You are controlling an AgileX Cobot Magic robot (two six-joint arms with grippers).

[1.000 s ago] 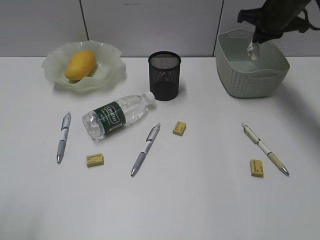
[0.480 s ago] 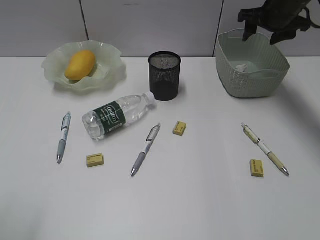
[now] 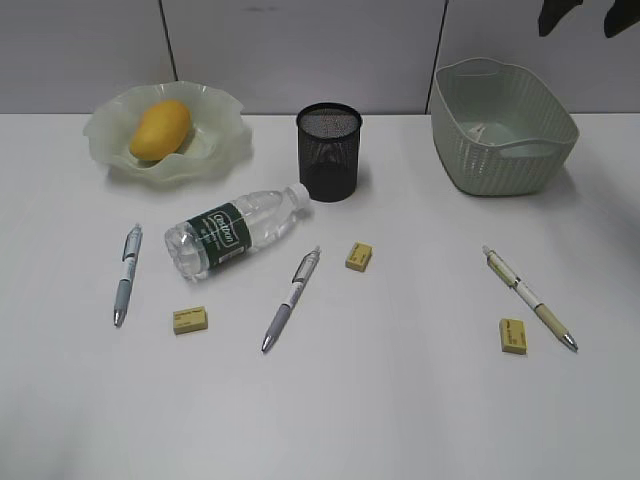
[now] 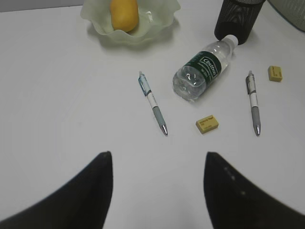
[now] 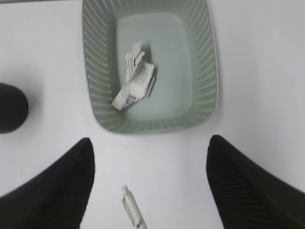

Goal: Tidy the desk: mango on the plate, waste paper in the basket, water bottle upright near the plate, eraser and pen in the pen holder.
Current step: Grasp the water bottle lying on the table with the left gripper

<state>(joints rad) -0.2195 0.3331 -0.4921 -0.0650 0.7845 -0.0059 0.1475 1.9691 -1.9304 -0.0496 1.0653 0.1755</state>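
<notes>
Crumpled white waste paper (image 5: 136,80) lies inside the deep pale-green woven-textured basket (image 5: 205,71), upper centre of the right wrist frame. Both end effectors, left (image 4: 157,191) and right (image 5: 150,186), stand spread and empty above the white desk (image 3: 400,400).

The large plain white table (image 3: 400,400) carries, along its back edge, a shallow translucent pale-green plate with a wavy rim (image 3: 215,135), a black wire-mesh cylindrical pen holder (image 3: 329,152) and a deep pale-green woven-textured basket (image 3: 505,150). A clear plastic water bottle with a dark green label (image 3: 235,229) lies on its side just in front of the pen holder. Three pens (image 3: 125,274) (image 3: 291,298) (image 3: 528,297) and three small yellow erasers (image 3: 189,319) (image 3: 359,256) (image 3: 513,335) lie scattered across the front.
</notes>
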